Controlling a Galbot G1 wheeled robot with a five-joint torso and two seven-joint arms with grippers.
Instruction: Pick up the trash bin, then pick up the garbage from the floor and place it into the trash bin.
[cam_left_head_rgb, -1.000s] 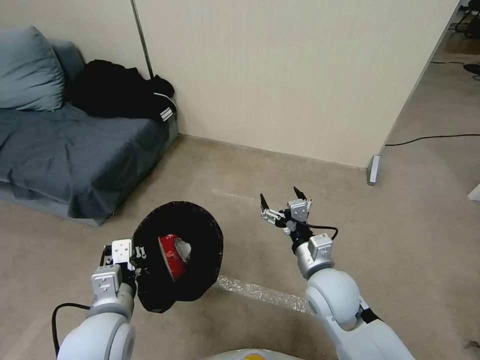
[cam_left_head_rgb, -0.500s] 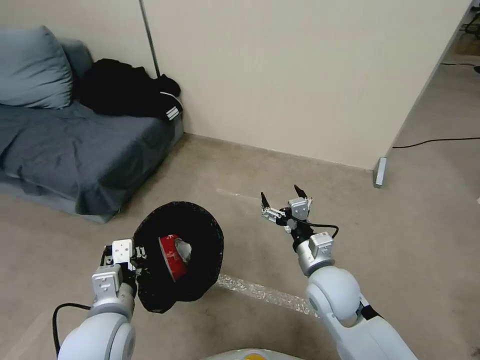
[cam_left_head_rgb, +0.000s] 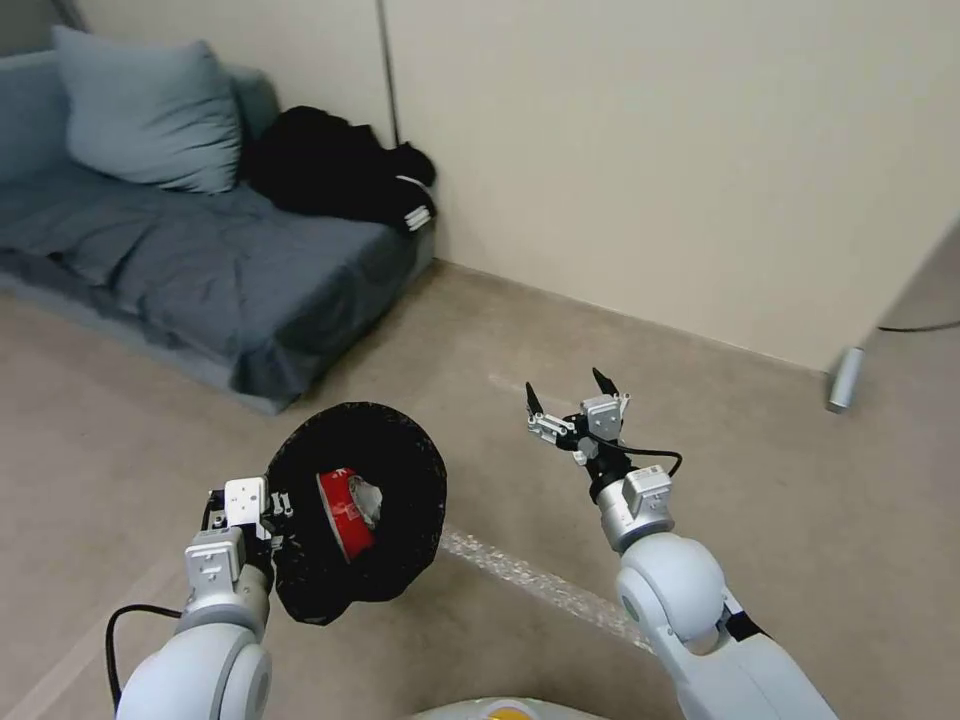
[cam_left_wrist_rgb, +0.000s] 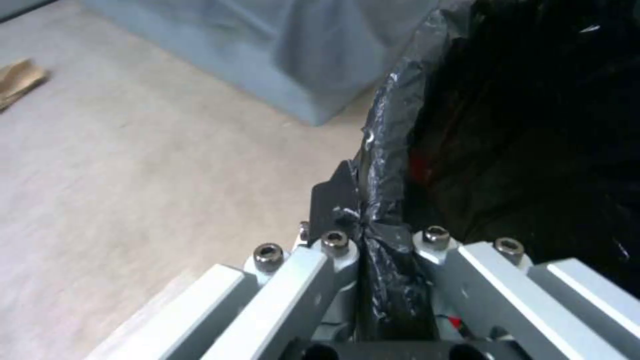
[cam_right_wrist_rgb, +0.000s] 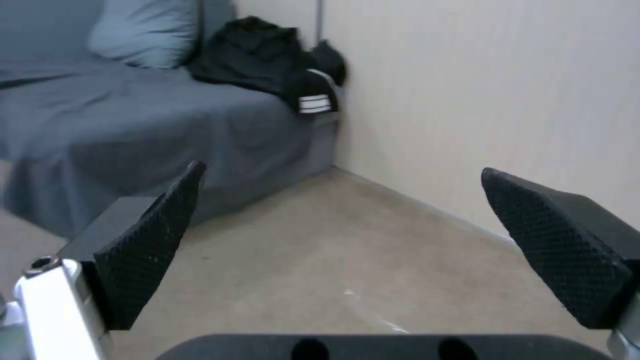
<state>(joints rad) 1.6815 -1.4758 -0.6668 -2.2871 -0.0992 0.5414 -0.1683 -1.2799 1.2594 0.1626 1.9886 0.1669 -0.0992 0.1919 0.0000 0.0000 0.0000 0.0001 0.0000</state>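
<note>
Now we have the trash bin (cam_left_head_rgb: 355, 500) up off the floor, our left gripper (cam_left_head_rgb: 262, 512) pinched tight on the black liner at its rim, and the left wrist view shows the plastic squeezed flat between the closed fingers (cam_left_wrist_rgb: 337, 200). The bin hangs tilted, mouth turned up toward us, and inside it we can see 1 red-and-white packet (cam_left_head_rgb: 343, 512) with a pale crumpled scrap (cam_left_head_rgb: 366, 494) beside it. So, as we read it, step 1 is done and at least some garbage is already in. Just to the right of the bin, our right gripper (cam_left_head_rgb: 570, 396) hovers over bare floor, fingers spread wide, nothing in them. Beyond the bin sits the grey sofa (cam_left_head_rgb: 180, 250) with a black garment (cam_left_head_rgb: 335, 180) heaped on it. In the left wrist view, a brown paper bag (cam_left_wrist_rgb: 19, 82) lies on the floor well apart from the bin, so we judge there is collecting left to do.
</note>
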